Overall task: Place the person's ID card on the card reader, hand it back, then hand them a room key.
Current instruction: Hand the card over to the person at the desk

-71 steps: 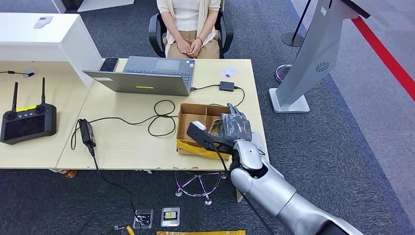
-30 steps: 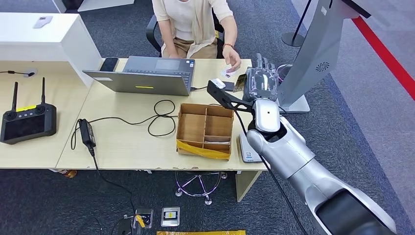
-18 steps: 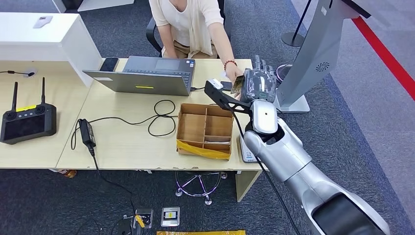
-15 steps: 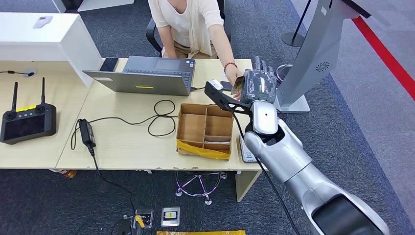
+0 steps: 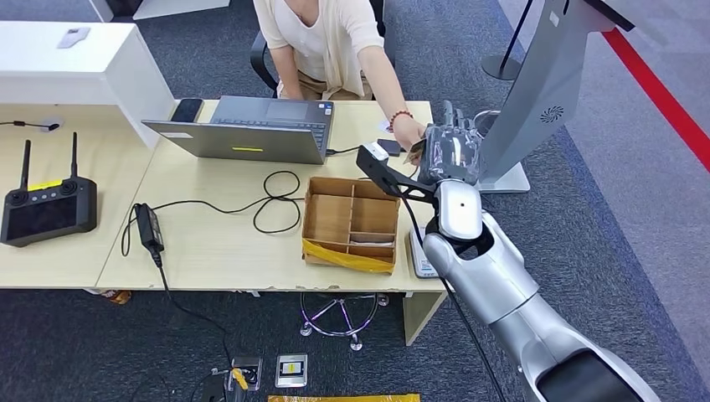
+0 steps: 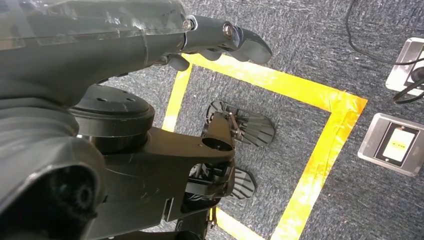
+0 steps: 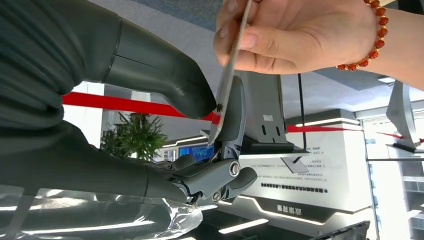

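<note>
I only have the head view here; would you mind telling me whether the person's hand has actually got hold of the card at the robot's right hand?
Observer: Yes. In the right wrist view the person's hand pinches the top of the card.
Operator: Thanks. Is the right hand gripping it too?
Observer: The thumb and a dark finger sit on either side of the card's lower part.
Operator: And the left hand?
Observer: The left hand hangs over grey carpet with yellow tape, holding nothing.
</note>
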You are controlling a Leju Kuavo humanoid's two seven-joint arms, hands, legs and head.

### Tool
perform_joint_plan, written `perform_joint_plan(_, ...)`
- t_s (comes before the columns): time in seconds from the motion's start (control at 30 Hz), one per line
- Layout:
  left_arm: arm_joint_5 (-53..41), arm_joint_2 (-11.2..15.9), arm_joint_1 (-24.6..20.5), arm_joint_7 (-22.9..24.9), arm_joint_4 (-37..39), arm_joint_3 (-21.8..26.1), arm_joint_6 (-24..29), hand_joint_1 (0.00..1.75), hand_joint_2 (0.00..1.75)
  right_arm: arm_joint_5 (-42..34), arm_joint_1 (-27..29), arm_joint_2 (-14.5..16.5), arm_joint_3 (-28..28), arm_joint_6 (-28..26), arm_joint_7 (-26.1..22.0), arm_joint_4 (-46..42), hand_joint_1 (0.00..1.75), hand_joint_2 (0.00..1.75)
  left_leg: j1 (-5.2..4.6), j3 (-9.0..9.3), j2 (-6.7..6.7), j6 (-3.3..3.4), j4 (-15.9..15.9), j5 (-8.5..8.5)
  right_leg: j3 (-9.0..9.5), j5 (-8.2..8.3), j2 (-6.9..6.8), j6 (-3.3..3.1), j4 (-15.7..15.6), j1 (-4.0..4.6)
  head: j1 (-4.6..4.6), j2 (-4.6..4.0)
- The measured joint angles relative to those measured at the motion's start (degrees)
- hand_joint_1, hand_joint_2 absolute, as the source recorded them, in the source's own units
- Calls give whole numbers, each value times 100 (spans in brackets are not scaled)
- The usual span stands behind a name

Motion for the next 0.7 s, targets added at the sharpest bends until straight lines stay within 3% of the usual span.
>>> perform_joint_plan(0.03,0,-1,0,-1,0,0,-4,0,0,29,15,-2,-27,14,0,-26,33,44,0,0,0,0,0,0,0,0,0,0,0,0,0,0)
perform_joint_plan(0.07,0,-1,0,0,0,0,-6,0,0,55,30,-3,-55,18,0,-50,0,0,0,0,0,0,0,0,0,0,0,0,0,0,0,0)
perform_joint_plan(0.7,69,-14,33,-39,0,0,1,0,0,-473,388,-154,-269,-501,2,-278,0,0,0,2,1,0,0,0,0,0,0,0,-1,0,0,0)
